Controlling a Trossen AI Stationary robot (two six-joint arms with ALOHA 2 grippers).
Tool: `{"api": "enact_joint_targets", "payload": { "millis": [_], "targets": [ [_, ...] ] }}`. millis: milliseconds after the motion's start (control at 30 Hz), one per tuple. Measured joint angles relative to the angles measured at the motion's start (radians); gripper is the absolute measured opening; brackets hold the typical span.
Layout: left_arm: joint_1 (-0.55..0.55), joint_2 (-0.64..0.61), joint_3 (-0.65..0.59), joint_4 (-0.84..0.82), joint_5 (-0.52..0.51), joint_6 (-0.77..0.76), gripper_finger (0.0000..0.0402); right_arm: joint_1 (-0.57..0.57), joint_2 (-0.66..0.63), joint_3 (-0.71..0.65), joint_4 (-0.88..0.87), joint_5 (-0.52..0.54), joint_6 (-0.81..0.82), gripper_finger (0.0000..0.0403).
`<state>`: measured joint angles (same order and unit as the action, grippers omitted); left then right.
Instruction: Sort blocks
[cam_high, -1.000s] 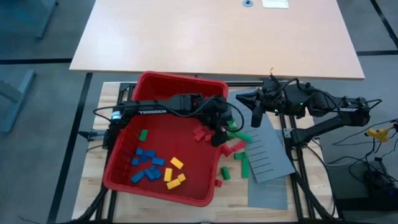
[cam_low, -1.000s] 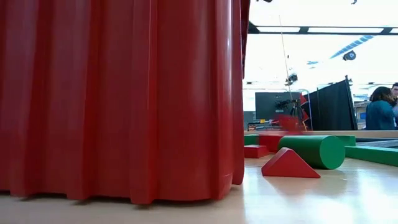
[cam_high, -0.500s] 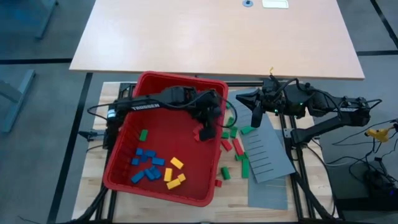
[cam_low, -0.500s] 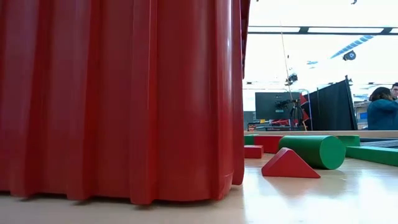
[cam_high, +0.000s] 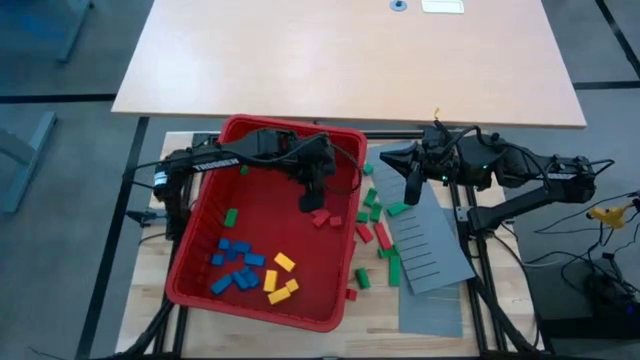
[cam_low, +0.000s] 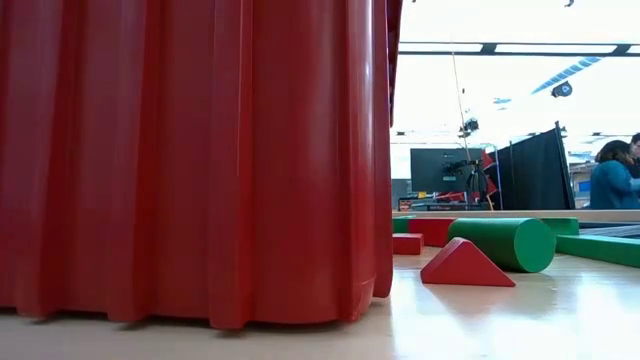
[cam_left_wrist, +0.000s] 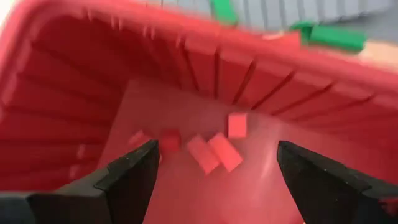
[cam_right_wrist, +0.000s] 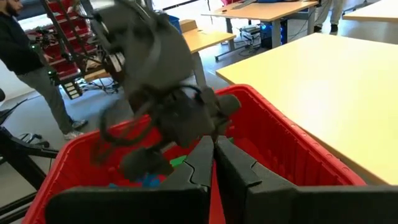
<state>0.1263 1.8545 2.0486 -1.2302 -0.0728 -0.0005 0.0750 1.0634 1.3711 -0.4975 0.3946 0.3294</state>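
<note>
the left end effector (cam_high: 310, 203) has moved back over the red bin (cam_high: 205, 262). a second ago it reached past the bin's right rim, over the loose blocks on the tabletop (cam_high: 150, 255). now it hangs inside the bin near the far right corner, with its fingers (cam_left_wrist: 130, 177) spread wide and nothing between them. just below it lie a few red blocks (cam_high: 322, 216) on the bin floor, close together. these red blocks sat near the same spot before.

the bin holds more blocks. a bunch of blue blocks (cam_high: 235, 265) lies in the near left part. some yellow blocks (cam_high: 280, 278) lie just right of the blue ones. one green block (cam_high: 230, 217) lies alone, farther back on the left.

outside the bin, green and red blocks (cam_high: 378, 235) lie on the tabletop by the bin's right side, some on the edge of a grey slotted panel (cam_high: 430, 245).

the right end effector (cam_high: 413, 187) waits over the far end of that panel, where it was before, its fingers pressed together.
</note>
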Motion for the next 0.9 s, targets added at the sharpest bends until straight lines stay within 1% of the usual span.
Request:
{"api": "enact_joint_targets", "payload": {
  "millis": [67, 200, 300, 467, 533, 633, 700, 833, 900],
  "targets": [
    [0.015, -0.012, -0.061, 0.009, -0.001, 0.000, 0.0310, 0.000, 0.000, 0.000, -0.001, 0.000, 0.001, 0.0000],
    [0.044, -0.053, -0.230, 0.100, -0.006, -0.010, 0.0310, 0.001, 0.000, 0.000, -0.003, 0.000, 0.005, 0.0000],
    [0.066, -0.097, -0.380, 0.225, 0.005, -0.042, 0.0310, 0.001, 0.000, 0.000, -0.008, -0.001, 0.011, 0.0000],
    [0.116, -0.162, -0.621, 0.487, 0.006, -0.094, 0.0310, 0.001, 0.000, 0.000, -0.020, -0.002, 0.015, 0.0000],
    [0.140, -0.164, -0.690, 0.557, 0.008, -0.112, 0.0310, 0.001, 0.000, 0.000, -0.023, -0.002, 0.024, 0.0000],
    [0.176, -0.165, -0.755, 0.614, 0.010, -0.116, 0.0310, 0.001, 0.000, 0.000, -0.027, -0.004, 0.024, 0.0000],
    [0.197, -0.159, -0.784, 0.629, -0.002, -0.042, 0.0310, 0.001, 0.000, 0.000, -0.026, -0.004, 0.025, 0.0000],
    [0.207, -0.157, -0.849, 0.692, -0.120, 0.246, 0.0310, 0.001, 0.000, 0.000, -0.025, -0.008, 0.027, 0.0000],
    [0.210, -0.157, -0.866, 0.725, -0.149, 0.364, 0.0310, 0.001, 0.000, 0.000, -0.025, -0.009, 0.027, 0.0000]
  ]
}}
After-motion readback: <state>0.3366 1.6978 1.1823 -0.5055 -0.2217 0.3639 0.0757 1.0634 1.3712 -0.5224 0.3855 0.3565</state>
